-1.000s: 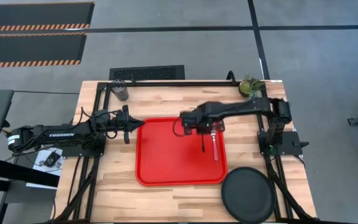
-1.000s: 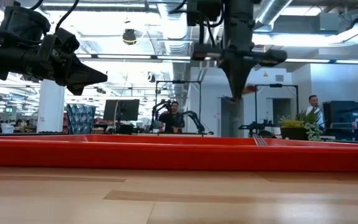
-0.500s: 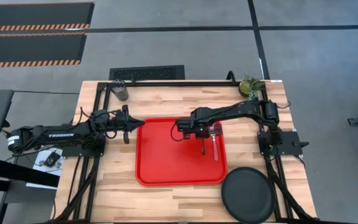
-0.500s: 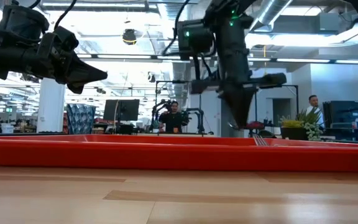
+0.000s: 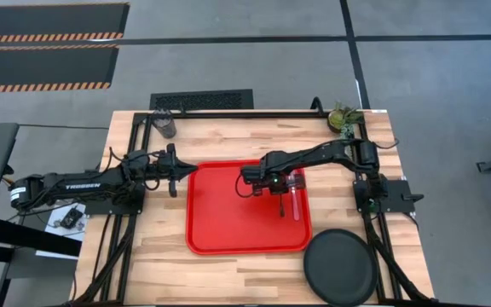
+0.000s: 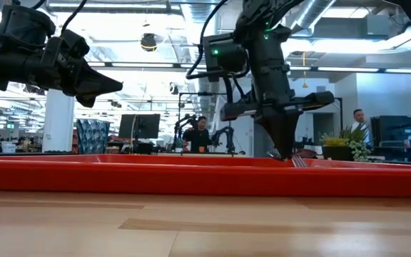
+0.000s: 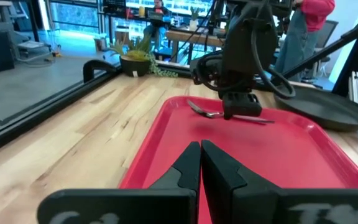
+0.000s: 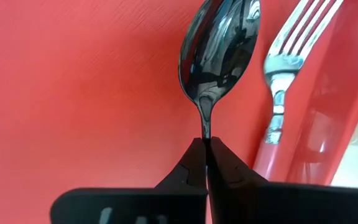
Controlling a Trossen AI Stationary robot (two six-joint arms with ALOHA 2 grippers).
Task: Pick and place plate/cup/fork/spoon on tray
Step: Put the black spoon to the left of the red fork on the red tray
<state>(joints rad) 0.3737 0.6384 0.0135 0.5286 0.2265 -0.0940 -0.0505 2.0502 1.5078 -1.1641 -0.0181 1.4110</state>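
Change: the right gripper (image 5: 280, 189) has dropped from above the large bright red rectangular plastic tray (image 5: 220, 223) almost onto its floor near the tray's right side; in the low view its tip (image 6: 288, 151) has come down to rim level. The left arm has not shifted.
Right pincer: clamped tight on the handle of the small slim silvery spoon (image 8: 219, 46), fingertips (image 8: 194, 163) pinching the thin neck.
Left pincer: the left gripper (image 5: 174, 174) hangs just off the tray's left edge, middle left of the high view, fingers pressed together on nothing.
Done: the thin pale pink, silvery fork (image 5: 295, 198) lies in the tray by its right rim; the spoon is at the tray but not yet released.
Left: the round matte black plate (image 5: 339, 266) sits off the tray, lower right of the high view; the small dark translucent cup (image 5: 167, 126) stands on the wood, upper left.
Spoon axis: long axis about parallel to the fork, just beside it; bowl pointing away from the gripper.
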